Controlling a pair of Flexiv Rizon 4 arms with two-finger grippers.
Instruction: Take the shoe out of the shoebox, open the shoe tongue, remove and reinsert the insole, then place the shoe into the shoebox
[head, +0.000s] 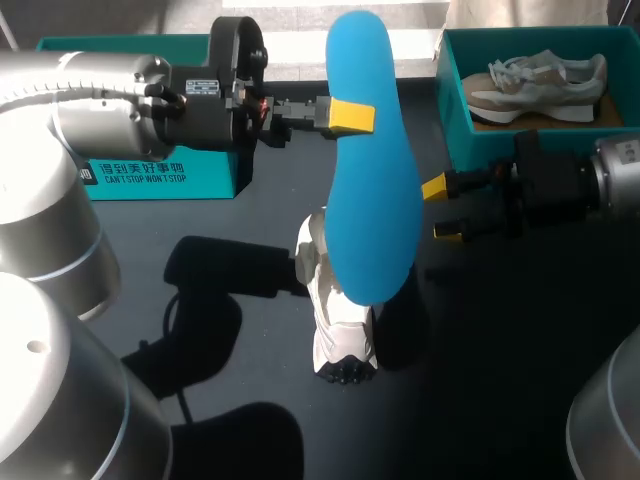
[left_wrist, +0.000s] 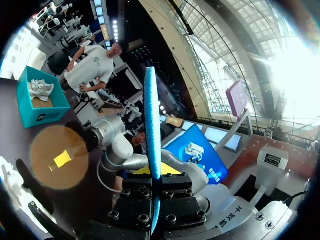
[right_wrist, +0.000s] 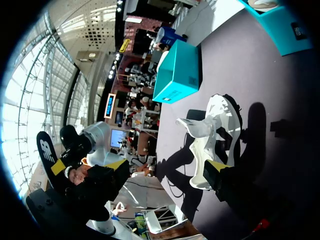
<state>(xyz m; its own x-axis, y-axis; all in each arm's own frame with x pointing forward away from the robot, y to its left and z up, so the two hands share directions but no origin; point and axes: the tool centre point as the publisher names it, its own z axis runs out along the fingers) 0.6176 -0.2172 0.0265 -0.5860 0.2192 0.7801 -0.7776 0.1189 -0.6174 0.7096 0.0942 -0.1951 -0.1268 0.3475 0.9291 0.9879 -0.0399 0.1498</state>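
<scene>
My left gripper (head: 350, 116) is shut on the edge of a blue insole (head: 372, 170) and holds it upright above the table's middle. In the left wrist view the insole (left_wrist: 151, 120) stands edge-on between the fingers. A white shoe (head: 335, 315) rests on the dark table under the insole's lower end. My right gripper (head: 440, 210) hangs open just right of the insole, with nothing between its fingers. In the right wrist view the shoe (right_wrist: 212, 137) lies ahead of the open right gripper (right_wrist: 166, 165).
A teal shoebox (head: 455, 120) at the back right holds a second, beige shoe (head: 540, 85). A teal lid or box (head: 160, 175) stands at the back left, behind my left arm. Dark table surface (head: 500, 350) lies open at the front right.
</scene>
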